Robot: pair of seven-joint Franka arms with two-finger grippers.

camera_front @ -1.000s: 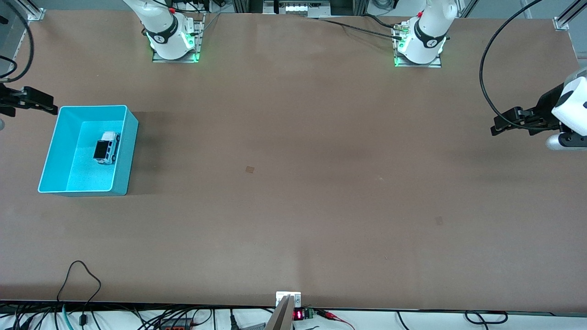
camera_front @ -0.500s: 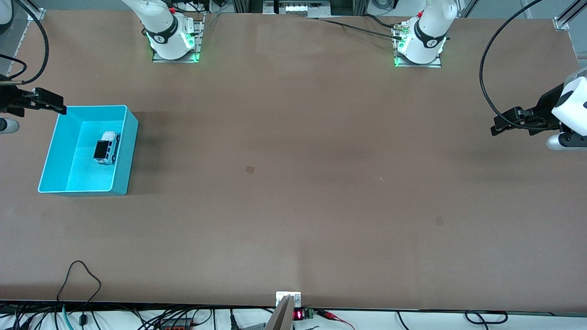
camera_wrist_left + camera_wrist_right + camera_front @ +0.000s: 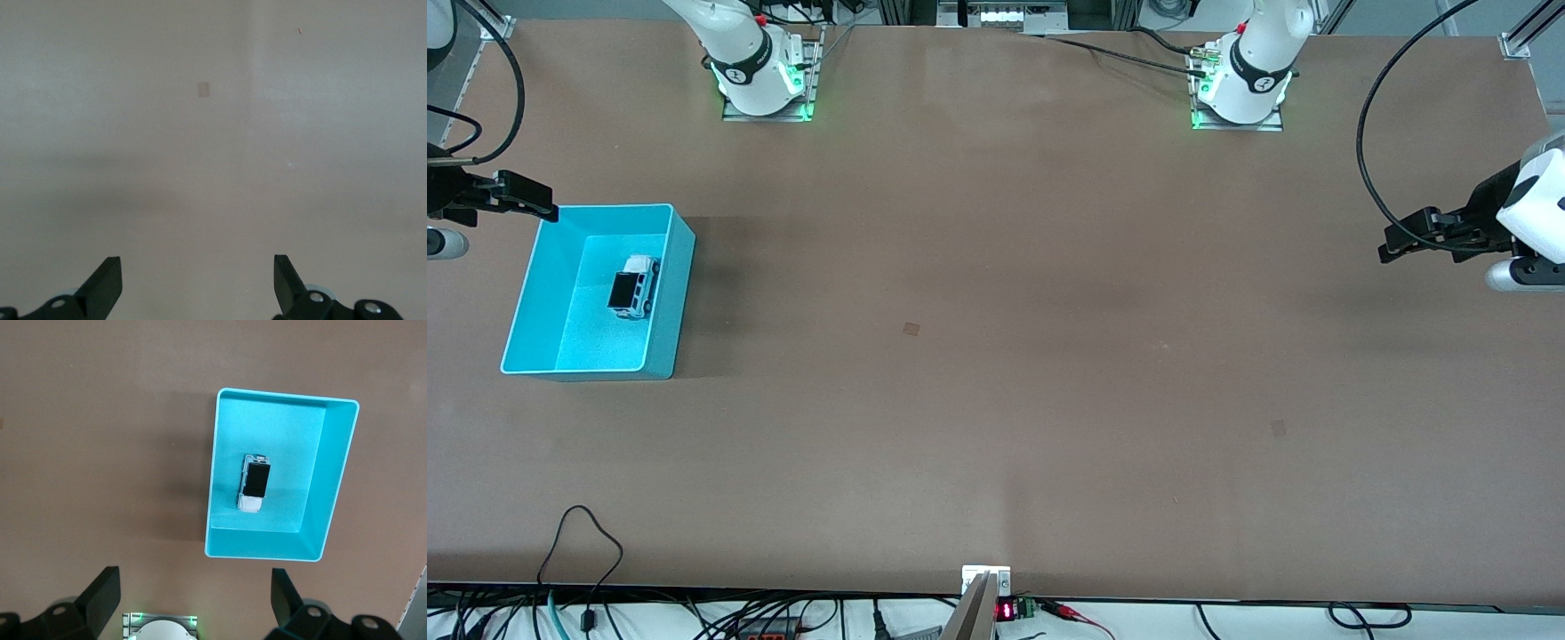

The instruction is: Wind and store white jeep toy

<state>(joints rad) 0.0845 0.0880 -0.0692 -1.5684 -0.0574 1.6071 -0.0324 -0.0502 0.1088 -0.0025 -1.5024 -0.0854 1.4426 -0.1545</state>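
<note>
The white jeep toy point(image 3: 634, 286), with a black roof, lies inside the teal bin point(image 3: 527, 293) at the right arm's end of the table. It also shows in the right wrist view point(image 3: 255, 483), inside the bin point(image 3: 333, 487). My right gripper point(image 3: 538, 206) is open and empty, high up by the bin's corner farthest from the front camera; its fingers are wide apart in the right wrist view point(image 3: 195, 593). My left gripper point(image 3: 1396, 244) is open and empty over the table at the left arm's end, with only bare table in its wrist view point(image 3: 198, 283).
The two arm bases point(image 3: 765, 76) point(image 3: 1240, 84) stand at the table's edge farthest from the front camera. Small marks point(image 3: 911, 329) point(image 3: 1278, 428) lie on the brown tabletop. Cables hang along the edge nearest the camera.
My right gripper has moved a little toward the bin's corner, mostly in the first half second. The jeep, the bin and the left arm have not moved.
</note>
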